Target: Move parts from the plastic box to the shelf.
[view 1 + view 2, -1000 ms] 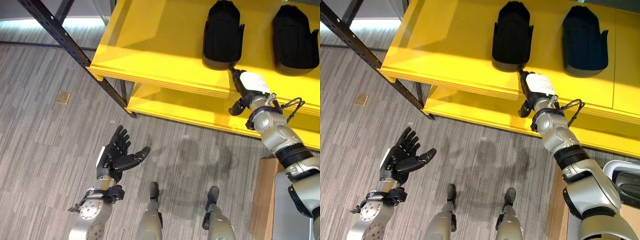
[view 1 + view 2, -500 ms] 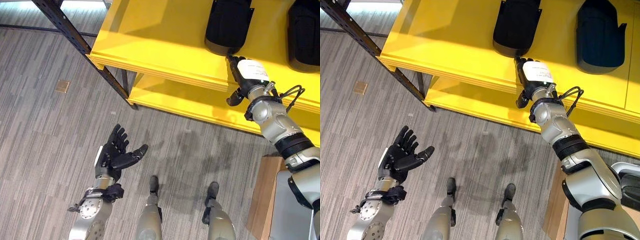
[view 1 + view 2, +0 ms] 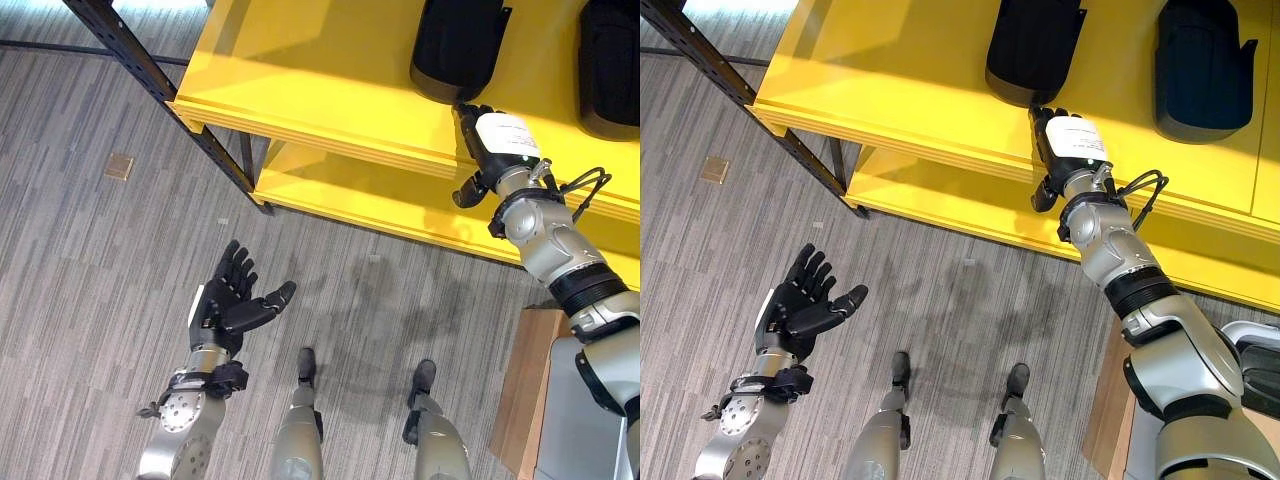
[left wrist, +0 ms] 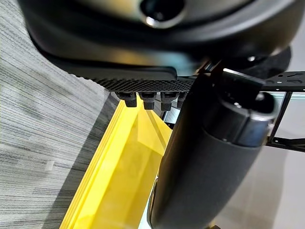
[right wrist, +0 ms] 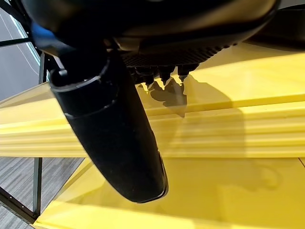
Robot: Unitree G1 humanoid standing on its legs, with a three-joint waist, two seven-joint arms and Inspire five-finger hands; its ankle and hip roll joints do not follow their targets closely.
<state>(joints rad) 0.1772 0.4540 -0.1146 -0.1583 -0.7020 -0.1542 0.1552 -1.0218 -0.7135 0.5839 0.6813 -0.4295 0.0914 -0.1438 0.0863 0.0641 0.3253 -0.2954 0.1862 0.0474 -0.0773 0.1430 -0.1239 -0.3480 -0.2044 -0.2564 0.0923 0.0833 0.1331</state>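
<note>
2 black parts (image 3: 457, 50) (image 3: 610, 65) on 1 yellow shelf (image 3: 300, 80)

Left hand (image 3: 228, 305) low at robot's left, forearm pointing up and away from the body, palm facing inward, fingers straight and spread, thumb out to the side, nothing in it. Right arm stretched forward and up, elbow nearly straight, right hand (image 3: 487, 145) with white back cover facing the camera, dark fingers (image 5: 164, 71) extended forward in a row, thumb (image 3: 463, 192) hanging down off the side. In the right wrist view the thumb juts out straight beside the fingertips, uncurled, hand empty.
</note>
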